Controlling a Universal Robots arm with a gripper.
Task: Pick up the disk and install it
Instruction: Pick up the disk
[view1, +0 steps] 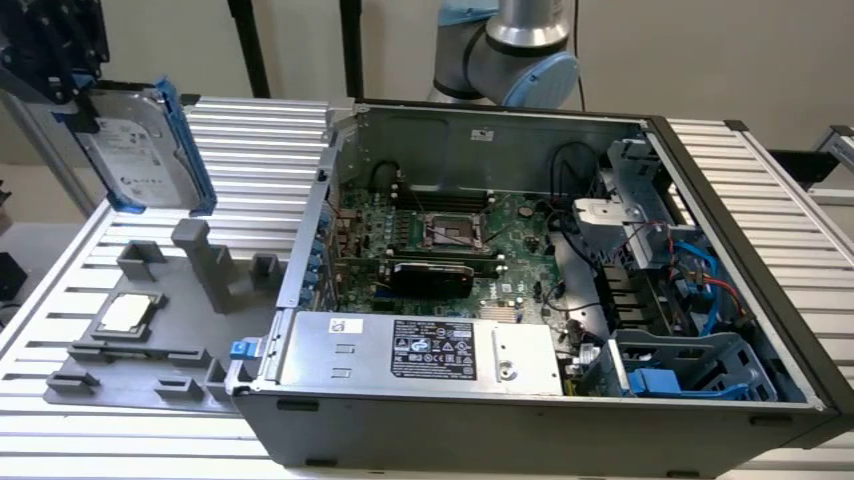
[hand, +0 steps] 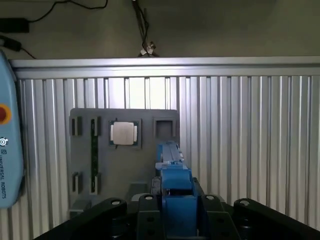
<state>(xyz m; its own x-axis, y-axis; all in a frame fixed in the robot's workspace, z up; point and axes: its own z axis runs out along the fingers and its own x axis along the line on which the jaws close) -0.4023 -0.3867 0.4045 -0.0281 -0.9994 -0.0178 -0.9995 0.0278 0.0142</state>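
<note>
**Disk held in the air above the grey tray**

The disk (view1: 134, 150) is at about ten o'clock in the exterior view. It hangs nearly upright, label side showing, with blue rails along its edges, and it is clear of everything below. The gripper (view1: 74, 105) is pinching it at its upper corner. In the wrist view the disk (hand: 172, 170) shows edge-on as a blue rail clamped between the fingers (hand: 145, 210) of the gripper (hand: 175, 205).

Under the disk, at eight o'clock, the grey fixture tray (view1: 147, 375) lies on the ribbed aluminium table (view1: 254, 140). A small square chip (view1: 127, 312) sits in one of the tray's pockets.

From the centre out to four o'clock stands the open computer case (view1: 534, 425). The motherboard (view1: 454, 230) is exposed, the power supply (view1: 414, 350) is at the near wall, and a blue drive cage (view1: 694, 370) sits in the four o'clock corner. The robot arm (view1: 514, 50) rises behind the case at twelve o'clock
</note>
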